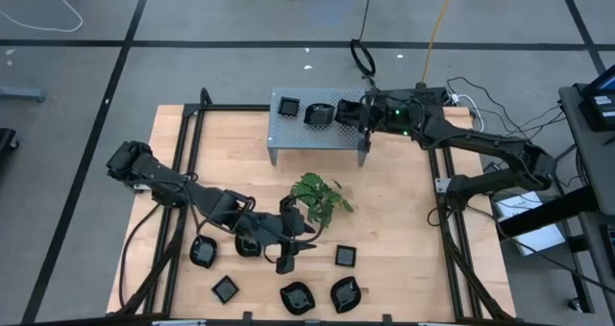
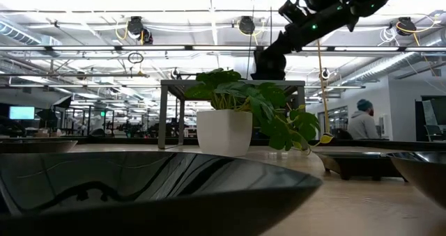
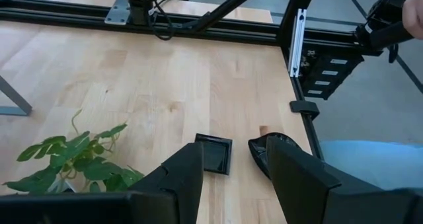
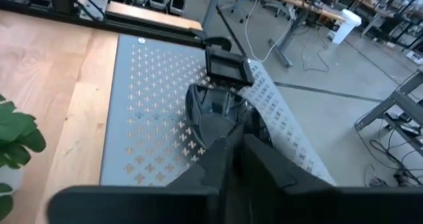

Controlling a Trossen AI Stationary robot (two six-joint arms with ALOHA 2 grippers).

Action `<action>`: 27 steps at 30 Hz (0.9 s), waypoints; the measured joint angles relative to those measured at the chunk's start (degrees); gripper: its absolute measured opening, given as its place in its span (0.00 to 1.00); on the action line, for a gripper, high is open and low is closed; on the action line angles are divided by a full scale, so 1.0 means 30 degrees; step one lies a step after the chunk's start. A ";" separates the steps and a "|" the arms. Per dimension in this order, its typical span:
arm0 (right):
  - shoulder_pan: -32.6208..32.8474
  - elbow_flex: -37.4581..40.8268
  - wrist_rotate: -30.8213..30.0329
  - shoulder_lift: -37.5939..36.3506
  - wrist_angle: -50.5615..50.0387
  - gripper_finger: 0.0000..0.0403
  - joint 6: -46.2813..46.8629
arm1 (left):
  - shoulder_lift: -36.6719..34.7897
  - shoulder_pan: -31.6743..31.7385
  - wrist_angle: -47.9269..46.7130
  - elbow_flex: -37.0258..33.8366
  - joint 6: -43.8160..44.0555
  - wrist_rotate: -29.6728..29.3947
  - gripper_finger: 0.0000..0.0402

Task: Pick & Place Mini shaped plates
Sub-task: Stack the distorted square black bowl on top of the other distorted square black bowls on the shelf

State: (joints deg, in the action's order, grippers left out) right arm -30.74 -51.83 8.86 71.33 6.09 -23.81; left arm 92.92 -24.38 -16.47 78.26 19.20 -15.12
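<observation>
Several glossy black mini plates lie along the table's near edge, among them a square one [image 1: 346,257] and a wavy one [image 1: 346,294]. My left gripper [image 1: 286,259] hovers open well above the table beside the leafy plant [image 1: 320,193]. Past its fingers show a square plate [image 3: 215,153] and a roundish plate [image 3: 272,151]. On the grey perforated stand [image 1: 298,138] rest a square plate [image 1: 288,106] and a wavy plate [image 1: 317,113]. My right gripper [image 1: 342,112] is over the stand, its fingers closed at the wavy plate [image 4: 211,105]. My right gripper pinches the wavy plate at its rim [image 4: 226,121] on the side toward the table's right. The fingers slant down from the right side. The plate sits on the stand's top. The fingertips themselves cover the exact place of contact.
The plant in its white pot [image 2: 223,131] stands mid-table between stand and near plates. The stand's legs [image 1: 274,156] rise from the table's far half. A black frame rail [image 3: 198,26] borders the table. Bare wood [image 1: 404,220] lies on the right.
</observation>
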 joint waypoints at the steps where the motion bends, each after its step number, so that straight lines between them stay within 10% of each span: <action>1: 0.0000 0.0000 0.0003 -0.0029 0.0070 0.11 -0.0055 | 0.0000 0.0000 0.0000 0.0000 0.0000 0.0001 0.42; 11: 0.0808 0.0000 0.0061 -0.2631 -0.0874 0.35 0.0962 | 0.0000 0.0003 -0.0006 0.0000 -0.0003 0.0001 0.42; 27: 0.1840 0.0000 -0.4055 -0.1976 -0.3194 0.44 -0.3915 | 0.0000 0.0124 -0.0007 0.0000 -0.0357 -0.0006 0.42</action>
State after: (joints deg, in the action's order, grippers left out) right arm -25.22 -51.83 -3.30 65.40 -3.49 -35.55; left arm 92.92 -24.01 -16.49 78.26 18.13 -15.14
